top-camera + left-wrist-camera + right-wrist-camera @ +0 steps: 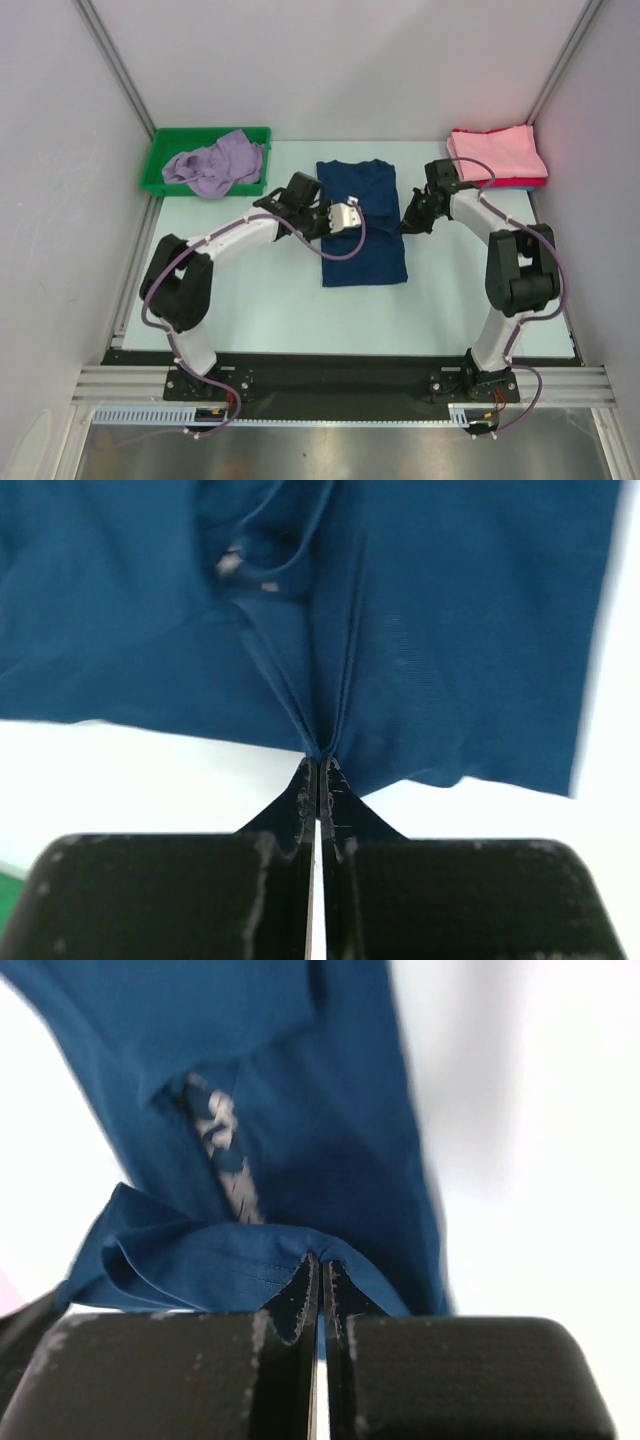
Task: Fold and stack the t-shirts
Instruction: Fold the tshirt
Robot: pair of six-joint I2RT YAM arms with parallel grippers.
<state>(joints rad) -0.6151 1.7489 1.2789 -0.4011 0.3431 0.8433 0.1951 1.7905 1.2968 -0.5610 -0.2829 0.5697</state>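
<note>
The navy t-shirt (362,245) lies on the bench (260,300), left of the pink stack (495,155), with the left hand (318,765) and the right hand (318,1260) each closed on a pinch of its cloth, so a fold seems under way, and the next move needs both to travel evenly together.

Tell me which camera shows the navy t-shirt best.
Top external: it shows the navy t-shirt almost whole, its middle pinched up by both grippers. Left wrist shows only part of it, with pinched folds; right wrist, another part, with a pinched fold.

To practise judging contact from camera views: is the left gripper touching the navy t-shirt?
Touching. The left wrist view shows the left gripper shut, with the navy t-shirt pinched between its fingertips, the cloth gathering into folds there.
</note>
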